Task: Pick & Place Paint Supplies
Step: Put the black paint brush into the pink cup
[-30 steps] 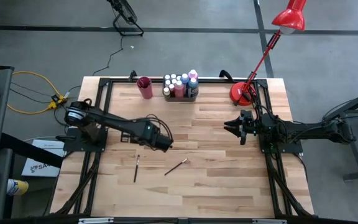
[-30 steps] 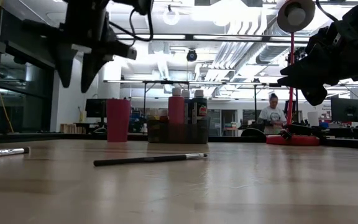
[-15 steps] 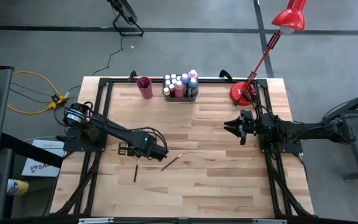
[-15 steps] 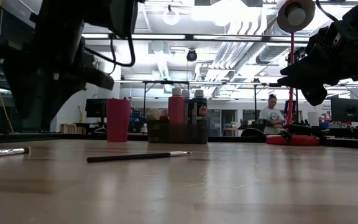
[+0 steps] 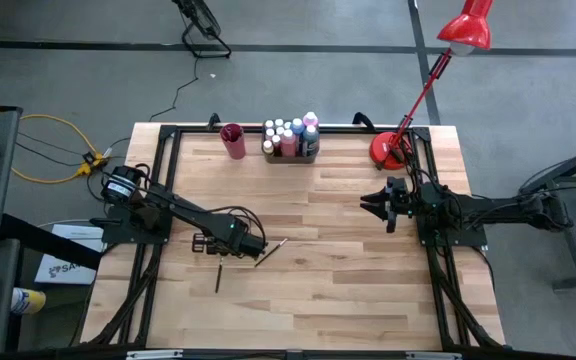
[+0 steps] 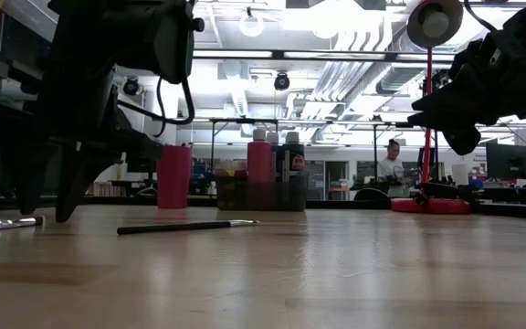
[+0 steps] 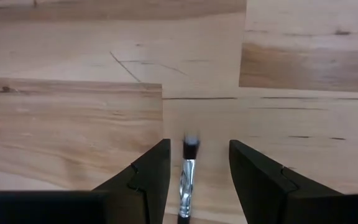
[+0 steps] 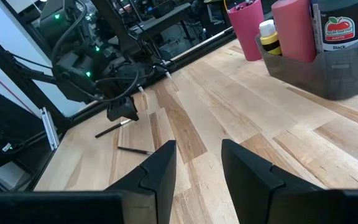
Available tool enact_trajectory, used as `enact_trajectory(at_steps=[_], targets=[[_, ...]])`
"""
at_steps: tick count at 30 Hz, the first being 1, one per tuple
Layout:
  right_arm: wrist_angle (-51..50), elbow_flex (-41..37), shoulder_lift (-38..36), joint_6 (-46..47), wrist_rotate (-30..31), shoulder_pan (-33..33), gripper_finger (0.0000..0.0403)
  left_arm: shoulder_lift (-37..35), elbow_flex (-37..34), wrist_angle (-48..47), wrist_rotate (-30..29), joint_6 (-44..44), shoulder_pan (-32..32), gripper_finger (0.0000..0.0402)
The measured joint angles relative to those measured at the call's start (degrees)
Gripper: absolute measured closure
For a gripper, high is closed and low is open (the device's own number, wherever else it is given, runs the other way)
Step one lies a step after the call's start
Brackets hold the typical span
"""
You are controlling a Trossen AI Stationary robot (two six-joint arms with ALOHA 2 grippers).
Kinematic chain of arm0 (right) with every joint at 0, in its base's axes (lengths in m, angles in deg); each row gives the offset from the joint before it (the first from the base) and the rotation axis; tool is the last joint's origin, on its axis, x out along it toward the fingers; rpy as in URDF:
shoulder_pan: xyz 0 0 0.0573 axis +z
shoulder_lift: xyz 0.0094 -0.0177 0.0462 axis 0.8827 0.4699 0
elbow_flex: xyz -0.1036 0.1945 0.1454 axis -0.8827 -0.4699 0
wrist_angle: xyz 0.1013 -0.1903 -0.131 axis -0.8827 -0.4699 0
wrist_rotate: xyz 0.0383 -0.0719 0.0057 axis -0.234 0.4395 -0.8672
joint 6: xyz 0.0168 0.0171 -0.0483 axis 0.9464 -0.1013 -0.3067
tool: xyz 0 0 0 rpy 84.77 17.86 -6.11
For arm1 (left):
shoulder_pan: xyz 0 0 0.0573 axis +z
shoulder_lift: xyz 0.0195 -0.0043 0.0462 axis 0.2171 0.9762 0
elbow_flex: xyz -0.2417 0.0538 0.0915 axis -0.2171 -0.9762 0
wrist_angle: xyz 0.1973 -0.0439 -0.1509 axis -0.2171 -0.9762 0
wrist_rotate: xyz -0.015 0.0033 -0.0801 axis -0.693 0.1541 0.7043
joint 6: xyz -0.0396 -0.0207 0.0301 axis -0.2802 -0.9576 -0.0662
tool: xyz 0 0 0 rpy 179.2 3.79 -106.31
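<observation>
The paintbrush (image 7: 188, 174) I am after lies flat on the wooden table (image 5: 368, 290), between the open fingers of my left gripper (image 7: 194, 180), its bristle end pointing forward past the fingertips; a second paintbrush (image 5: 219, 277) lies just beside it, nearer the table's middle. My fingers stand apart on either side of the handle and do not yet touch it. The risk, as I judge it, is that so thin a handle lying flush on the wood slips under the fingertips as they close, or rolls aside if one finger meets it first; coming down too far would jam the tips into the table. A second ago my left gripper hung higher and nearer the table's middle; it has since dropped to the surface, and the second brush has slid toward the left and turned a little. My right gripper (image 5: 386, 208) waits over the right side, fingers apart and empty, unchanged, and the paint bottles (image 5: 290, 136) stand in their grey tray (image 5: 290, 156) at the far edge beside the red cup (image 5: 233, 140).
</observation>
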Motion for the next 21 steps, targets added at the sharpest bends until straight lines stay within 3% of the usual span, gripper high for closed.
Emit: enact_trajectory(at_steps=[10, 21], targets=[[0.00, -0.01, -0.02, 0.00, 0.00, 0.01, 0.0280, -0.28, -2.82, 3.92, 0.96, 1.15, -1.10, 0.0252], [0.00, 0.00, -0.01, 0.00, 0.00, 0.01, 0.0280, -0.13, -3.26, 5.48, 1.18, 2.97, -0.96, 0.0370]])
